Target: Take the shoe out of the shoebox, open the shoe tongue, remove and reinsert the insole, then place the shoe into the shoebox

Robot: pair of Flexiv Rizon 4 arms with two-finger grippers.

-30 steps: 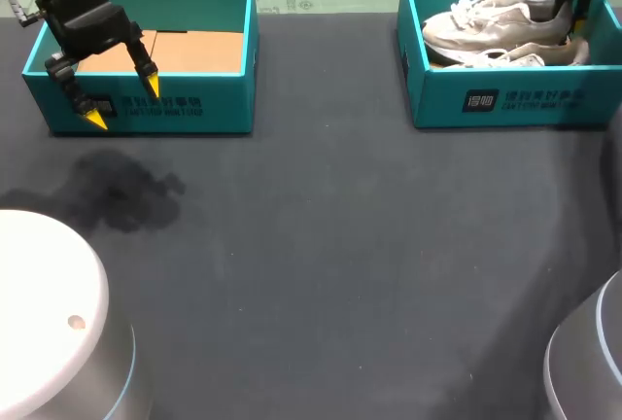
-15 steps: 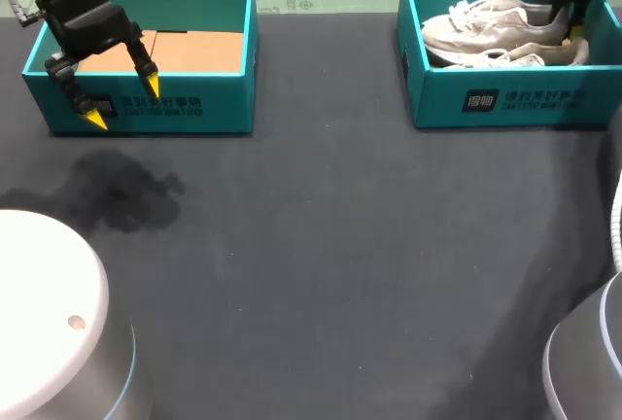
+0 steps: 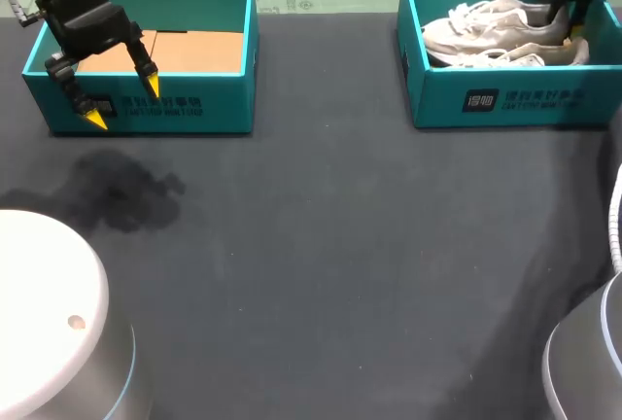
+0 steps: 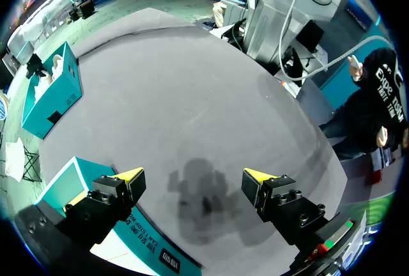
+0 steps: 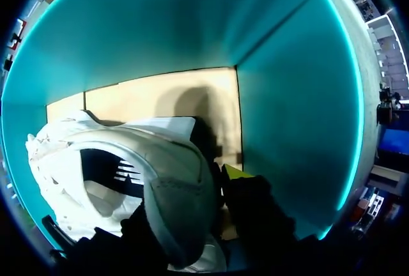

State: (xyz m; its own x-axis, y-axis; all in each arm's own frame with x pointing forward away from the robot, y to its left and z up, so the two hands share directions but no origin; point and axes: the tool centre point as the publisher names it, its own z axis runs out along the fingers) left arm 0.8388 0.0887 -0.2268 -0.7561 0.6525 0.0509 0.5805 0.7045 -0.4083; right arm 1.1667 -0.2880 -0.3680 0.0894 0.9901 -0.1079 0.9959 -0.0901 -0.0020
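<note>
Where right fingers [image 5: 234, 175] pinch the shoe [image 5: 176, 190], shoebox wall [image 5: 287, 116] stands near.

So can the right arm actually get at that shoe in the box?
Most likely yes: the right gripper is down inside the open shoebox, right at the heel of the shoe, with nothing between them.

A white laced shoe [image 3: 486, 19] lies lengthwise inside the teal shoebox [image 3: 505, 99], heel toward the box's right wall. A second shoe [image 3: 525, 53] lies just beside it, nearer the front wall.
</note>
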